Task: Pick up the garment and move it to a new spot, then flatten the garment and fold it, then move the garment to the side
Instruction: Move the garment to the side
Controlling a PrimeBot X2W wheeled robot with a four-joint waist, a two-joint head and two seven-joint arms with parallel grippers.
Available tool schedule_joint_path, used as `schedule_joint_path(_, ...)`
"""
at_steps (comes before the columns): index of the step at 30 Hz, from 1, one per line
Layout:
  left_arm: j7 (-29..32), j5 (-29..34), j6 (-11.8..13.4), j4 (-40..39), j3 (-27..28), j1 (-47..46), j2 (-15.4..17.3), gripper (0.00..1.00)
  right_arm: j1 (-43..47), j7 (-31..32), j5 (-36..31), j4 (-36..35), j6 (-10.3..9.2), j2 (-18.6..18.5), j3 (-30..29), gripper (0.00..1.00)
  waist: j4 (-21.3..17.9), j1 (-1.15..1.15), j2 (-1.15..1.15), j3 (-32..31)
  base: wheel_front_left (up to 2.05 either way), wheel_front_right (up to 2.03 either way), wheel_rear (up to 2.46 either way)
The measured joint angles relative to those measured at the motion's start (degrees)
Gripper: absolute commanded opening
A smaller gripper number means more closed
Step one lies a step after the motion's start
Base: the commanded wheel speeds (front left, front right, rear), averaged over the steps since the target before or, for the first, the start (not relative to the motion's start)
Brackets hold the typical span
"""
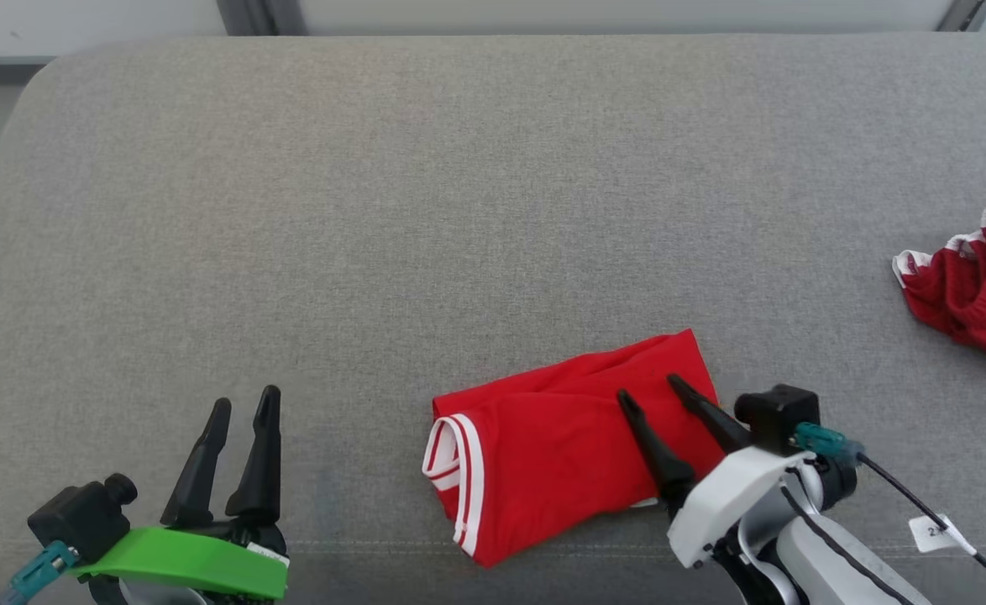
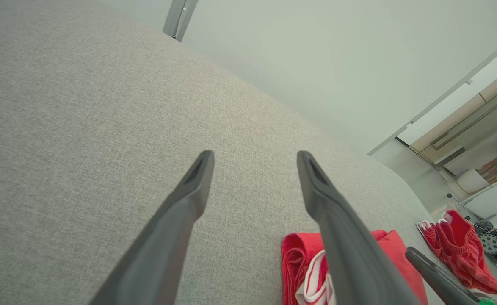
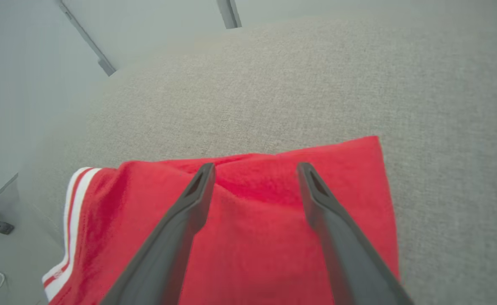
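Red folded shorts (image 1: 560,445), at the near edge of the grey cushion (image 1: 375,210), are being hovered over by the right gripper (image 1: 648,387), its jaws released like those of the distant left gripper (image 1: 245,398); moving them aside is probably being prepared, requiring a pinch through all layers.

Seeing the garment (image 1: 569,458) lying on the cushion (image 1: 459,210) near its front edge, a bit right of centre, with the right gripper (image 1: 648,387) hanging over its right part. Spotting the left gripper (image 1: 246,397) hovering over bare cushion well off to the garment's left. Also noticing a second garment (image 1: 976,277) sitting far right, well apart from the first.
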Motion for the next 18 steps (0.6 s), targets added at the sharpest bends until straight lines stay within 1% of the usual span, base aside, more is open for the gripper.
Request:
schedule_joint_path(1, 0.00, 0.00, 0.00, -0.52, -0.01, 0.00, 0.00, 1.00, 1.22, 0.02, 2.29, 0.42, 0.65, -0.70, -1.32, 1.00, -0.67, 0.00, 0.00, 0.18, 0.00, 0.00, 0.00)
schedule_joint_path(3, -0.01, 0.01, 0.00, -0.96, -0.01, -0.01, 0.03, 1.00, 1.86, 0.08, 3.69, 1.07, 1.29, -1.52, -2.55, 1.00, -1.26, 0.00, 0.00, 0.49, 0.00, 0.00, 0.00)
schedule_joint_path(5, 0.00, 0.18, 0.00, -1.13, -0.05, -0.01, 0.15, 1.00, 2.02, 0.08, 5.72, 1.45, 1.83, -1.86, -4.10, 1.00, -1.75, 0.00, 0.00, 0.86, 0.00, 0.00, 0.00)
schedule_joint_path(7, 0.01, 0.34, 0.00, -1.32, -0.21, -0.01, 0.30, 1.00, 2.05, 0.08, 7.72, 1.65, 2.92, -2.01, -5.33, 1.00, -2.11, 0.00, 0.00, 1.38, 0.00, 0.00, 0.00)
schedule_joint_path(8, 0.01, 0.34, 0.00, -1.32, -0.21, -0.01, 0.30, 1.00, 2.05, 0.08, 7.72, 1.65, 2.92, -2.01, -5.33, 1.00, -2.11, 0.00, 0.00, 1.38, 0.00, 0.00, 0.00)
schedule_joint_path(9, 0.03, 0.35, 0.00, -1.37, -0.62, -0.04, 0.35, 1.00, 2.11, 0.12, 9.96, 2.31, 4.42, -2.02, -6.04, 1.00, -2.37, 0.00, 0.00, 1.92, 0.00, 0.00, 0.00)
schedule_joint_path(10, 0.04, 0.35, -0.01, -1.37, -0.84, -0.05, 0.37, 1.00, 2.22, 0.14, 10.80, 2.74, 4.85, -2.03, -6.48, 1.00, -2.44, 0.00, 0.00, 2.16, 0.00, 0.00, 0.00)
schedule_joint_path(13, 0.13, 0.35, -0.01, -1.38, -0.99, -0.07, 0.42, 1.00, 2.45, 0.15, 12.12, 3.49, 5.31, -2.33, -7.25, 1.00, -2.51, 0.00, 0.00, 2.51, 0.00, 0.00, 0.00)
schedule_joint_path(18, 0.37, 0.40, -0.01, -1.45, -0.74, -0.10, 0.91, 1.00, 2.97, 0.64, 16.96, 4.02, 7.02, -2.45, -8.64, 1.00, -2.27, 0.00, 0.00, 3.09, 0.00, 0.00, 0.00)
